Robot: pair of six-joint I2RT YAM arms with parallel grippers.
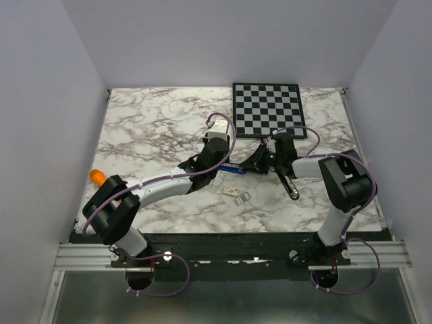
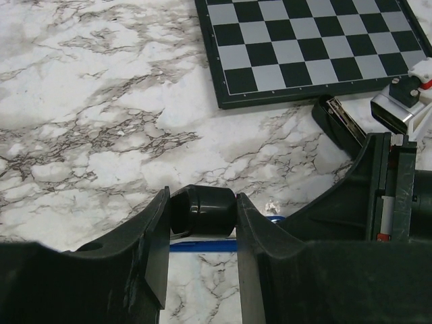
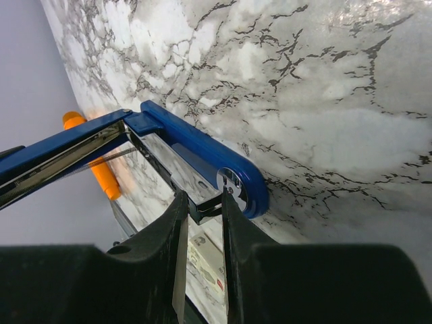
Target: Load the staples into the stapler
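Marble bench (image 1: 148, 128), stapler (image 1: 233, 169) propped open.
Left jaws and right jaws both grasp it; staples (image 1: 243, 197) lie free nearby, probably a light, brittle strip, best pinched by its long sides.

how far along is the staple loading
Done: the stapler is hinged open, its metal channel showing. In hand: the left gripper clamps its black end and the right gripper pinches the channel's tip. Left: the staples lie on the table beside the small white box, unpicked; they must go in the channel and the stapler be closed.
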